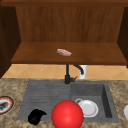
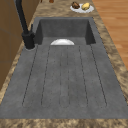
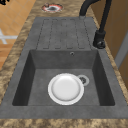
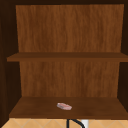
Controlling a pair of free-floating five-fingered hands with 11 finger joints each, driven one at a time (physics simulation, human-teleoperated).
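My left hand [image 1: 36,116] hangs low at the front left, over the front edge of the draining board [image 1: 45,96]. Just to its right a big red ball [image 1: 67,114] covers the front rim of the sink. A white plate [image 1: 88,108] lies flat in the basin behind the ball, beside the drain [image 3: 83,80]; this white plate [image 3: 65,88] is bare. On the lower shelf of the wall cabinet rests a small pink and white packet [image 1: 64,52], which lies on the shelf board [image 4: 37,107] as the pink packet [image 4: 64,106].
A black faucet [image 1: 67,75] stands behind the sink with a white strip [image 1: 83,72] at the wall. A red-rimmed plate [image 1: 5,105] sits on the left counter. On the right counter a plate of food [image 2: 81,7] stands.
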